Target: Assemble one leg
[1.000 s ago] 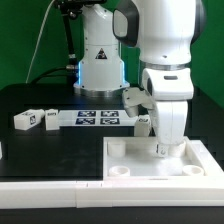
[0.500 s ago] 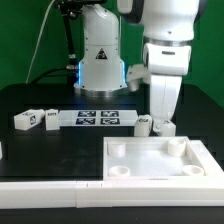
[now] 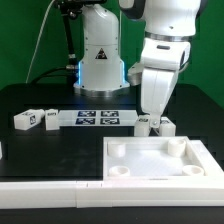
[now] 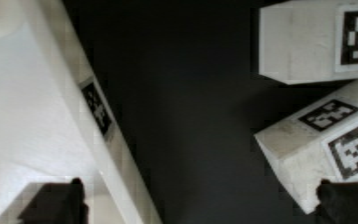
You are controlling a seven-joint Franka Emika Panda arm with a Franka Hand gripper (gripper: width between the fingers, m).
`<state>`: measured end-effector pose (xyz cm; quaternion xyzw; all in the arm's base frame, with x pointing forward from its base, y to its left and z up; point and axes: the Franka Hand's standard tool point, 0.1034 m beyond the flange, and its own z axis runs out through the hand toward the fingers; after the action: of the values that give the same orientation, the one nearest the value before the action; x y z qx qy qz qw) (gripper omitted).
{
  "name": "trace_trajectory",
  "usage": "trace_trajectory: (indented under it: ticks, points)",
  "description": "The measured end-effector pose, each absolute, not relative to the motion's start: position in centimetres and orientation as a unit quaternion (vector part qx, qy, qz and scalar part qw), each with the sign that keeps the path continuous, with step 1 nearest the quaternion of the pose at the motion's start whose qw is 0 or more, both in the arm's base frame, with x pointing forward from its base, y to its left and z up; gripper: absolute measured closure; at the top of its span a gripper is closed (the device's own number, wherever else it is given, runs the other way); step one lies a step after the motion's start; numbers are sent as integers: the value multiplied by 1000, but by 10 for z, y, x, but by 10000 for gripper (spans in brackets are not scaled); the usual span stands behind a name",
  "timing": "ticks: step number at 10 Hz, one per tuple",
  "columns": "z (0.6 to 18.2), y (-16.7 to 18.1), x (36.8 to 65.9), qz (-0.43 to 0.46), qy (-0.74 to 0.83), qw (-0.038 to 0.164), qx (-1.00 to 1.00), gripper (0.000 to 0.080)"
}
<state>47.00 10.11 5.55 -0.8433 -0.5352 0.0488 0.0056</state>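
Observation:
Two legs, small white posts with marker tags, lie side by side behind the tray [image 3: 143, 125] [image 3: 166, 127]. In the wrist view they show as two tagged white blocks [image 4: 318, 40] [image 4: 329, 135]. My gripper [image 3: 150, 113] hangs just above them, tilted, open and empty. In the wrist view the gripper [image 4: 197, 200] has its dark fingertips [image 4: 51, 202] wide apart, with bare black table between them. Two more legs [image 3: 27, 119] [image 3: 48, 117] lie at the exterior view's left.
The large white tray panel [image 3: 205, 160] with round corner sockets lies in front; its tagged edge [image 4: 91, 105] shows in the wrist view. The marker board [image 3: 97, 118] lies behind. A long white bar [image 3: 50, 185] lies along the front. The robot base [image 3: 100, 60] stands at the back.
My gripper has lifted out of the tray's far right corner and moved back, to above the two legs behind the tray.

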Motion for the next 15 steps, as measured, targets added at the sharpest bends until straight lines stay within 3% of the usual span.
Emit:
trace_trajectory:
  ticks: [3, 7, 12, 15]
  points:
    - [53, 106, 460, 52, -354, 0, -934, 150]
    - [47, 118, 452, 56, -156, 12, -986, 150]
    - [42, 125, 446, 72, -161, 12, -984, 150]
    - [46, 130, 438, 204, -172, -9, -964, 150]
